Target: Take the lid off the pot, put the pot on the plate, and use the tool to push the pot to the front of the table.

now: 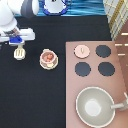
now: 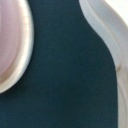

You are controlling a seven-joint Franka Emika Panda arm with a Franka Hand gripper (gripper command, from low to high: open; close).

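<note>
My gripper (image 1: 19, 45) hangs over the black table (image 1: 35, 95) at the exterior view's upper left. It is shut on the handle of the cream tool (image 1: 20, 53), whose slotted head hangs just below the fingers. The pink-tan pot (image 1: 48, 57), with reddish pieces inside, sits on the cream plate (image 1: 48, 65) a short way to the right of the tool. The pink lid (image 1: 82, 50) lies on the stove counter, off the pot. In the wrist view, a pale curved shape (image 2: 107, 35), probably the tool, shows close by, with a round pinkish rim (image 2: 12, 50) opposite.
The reddish-brown stove counter (image 1: 120, 75) fills the right side, with three black burners (image 1: 103, 51) around the lid. A large grey sink basin with a tap sits at its lower end. A blue-and-white object (image 1: 55, 6) stands at the top edge.
</note>
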